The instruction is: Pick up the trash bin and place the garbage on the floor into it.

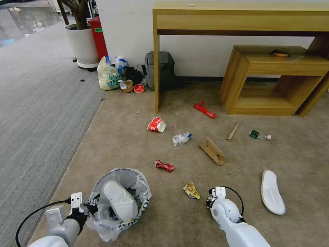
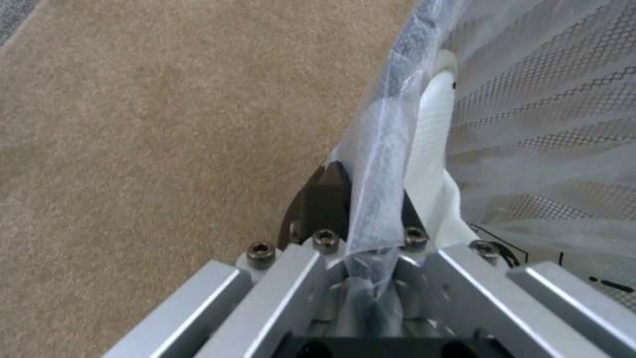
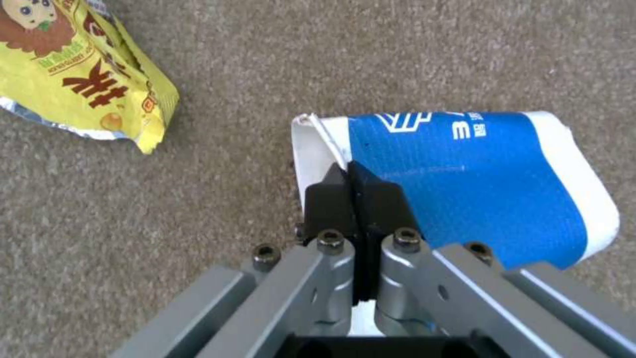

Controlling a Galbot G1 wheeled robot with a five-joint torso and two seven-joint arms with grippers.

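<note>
While the left gripper (image 2: 374, 209) clamps the rim of the trash bin (image 1: 118, 200), the right gripper (image 3: 357, 191) is closed on a blue paper cup (image 3: 477, 184), right of the bin, on the carpet (image 1: 137, 151).

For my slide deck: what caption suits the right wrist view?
Right pincer shut on the rim of a flattened blue paper cup beside a yellow snack wrapper on beige carpet.
</note>
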